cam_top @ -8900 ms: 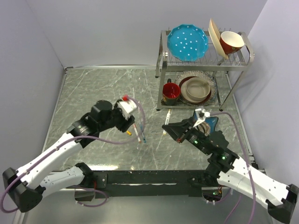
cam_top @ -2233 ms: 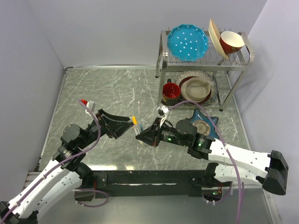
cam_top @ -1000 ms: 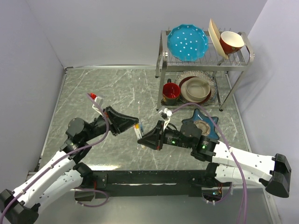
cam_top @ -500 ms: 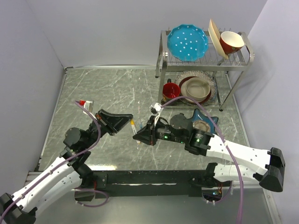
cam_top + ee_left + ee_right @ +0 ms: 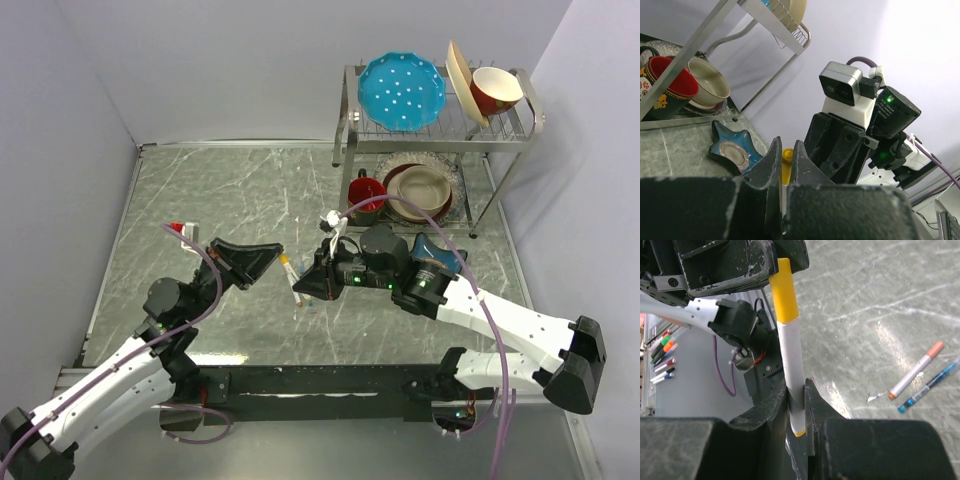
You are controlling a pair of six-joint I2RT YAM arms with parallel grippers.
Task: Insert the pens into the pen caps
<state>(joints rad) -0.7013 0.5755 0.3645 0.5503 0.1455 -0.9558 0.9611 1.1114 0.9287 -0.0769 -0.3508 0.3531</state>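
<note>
White pen [image 5: 792, 375] in right hand [image 5: 799, 390], yellow cap [image 5: 783, 290] at its tip.

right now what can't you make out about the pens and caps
Left wrist: the left tool hides the held pen below the yellow cap.
Top view: the loose pens are tiny specks at the right tool.
Right wrist: the pale bit beside those pens is too small to call a cap.

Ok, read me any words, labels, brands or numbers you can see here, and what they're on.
No text can be read in any view.
The mug carries a painted pattern only, no letters.
On the white pen and the blue pen, any print is too small to tell.
</note>
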